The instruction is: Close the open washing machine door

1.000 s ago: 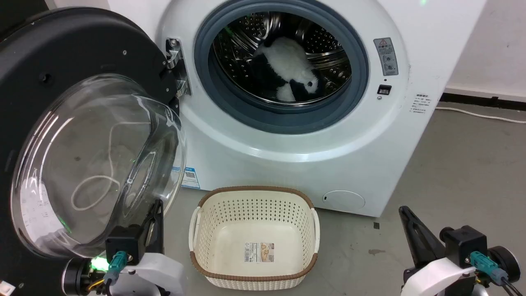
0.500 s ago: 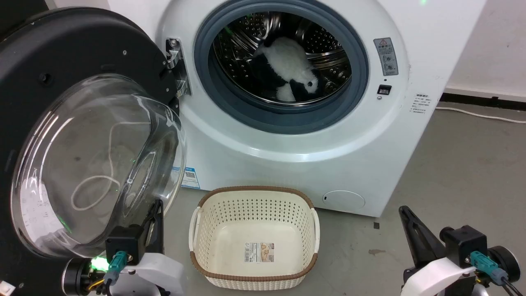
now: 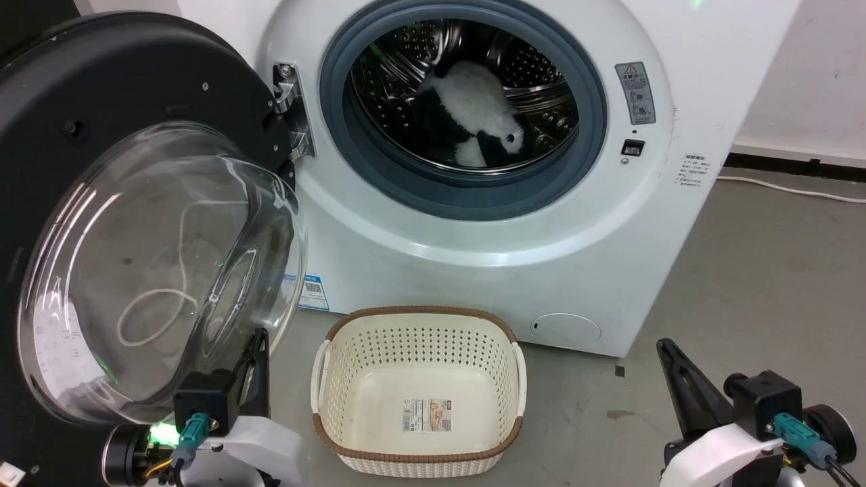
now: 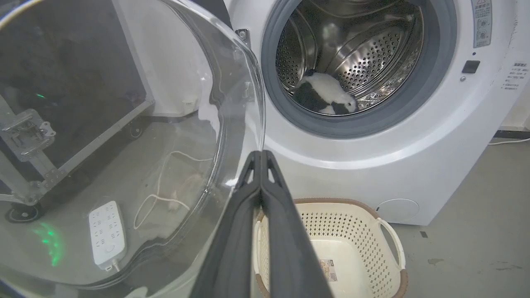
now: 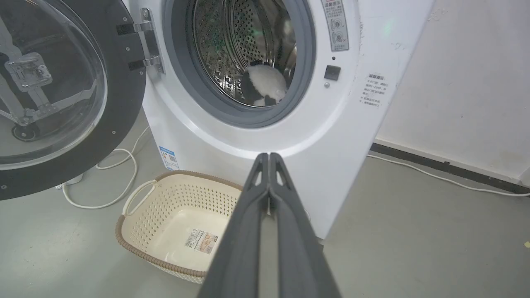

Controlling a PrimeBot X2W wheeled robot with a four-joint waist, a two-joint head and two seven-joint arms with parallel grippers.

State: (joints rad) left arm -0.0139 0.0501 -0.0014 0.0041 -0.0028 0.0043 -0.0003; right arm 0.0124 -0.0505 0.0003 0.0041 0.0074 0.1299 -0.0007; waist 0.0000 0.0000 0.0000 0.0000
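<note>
The washing machine door (image 3: 101,74) stands swung wide open on the left, hinged beside the porthole, its black rim around a bulging clear glass bowl (image 3: 162,270). The white washing machine (image 3: 487,270) shows its grey gasket and steel drum. My left gripper (image 3: 260,335) is low at the left, shut and empty, its tips just beside the lower right edge of the glass bowl (image 4: 124,145). My right gripper (image 3: 664,345) is low at the right, shut and empty, well away from the door (image 5: 120,107). Both pairs of fingers are pressed together in the wrist views, left gripper (image 4: 261,153) and right gripper (image 5: 269,155).
A black-and-white plush toy (image 3: 473,115) lies inside the drum. A cream perforated basket (image 3: 419,392) sits on the grey floor in front of the machine, between my arms. A white power strip (image 4: 107,234) and cable lie behind the door. A cable (image 5: 434,174) runs along the right wall.
</note>
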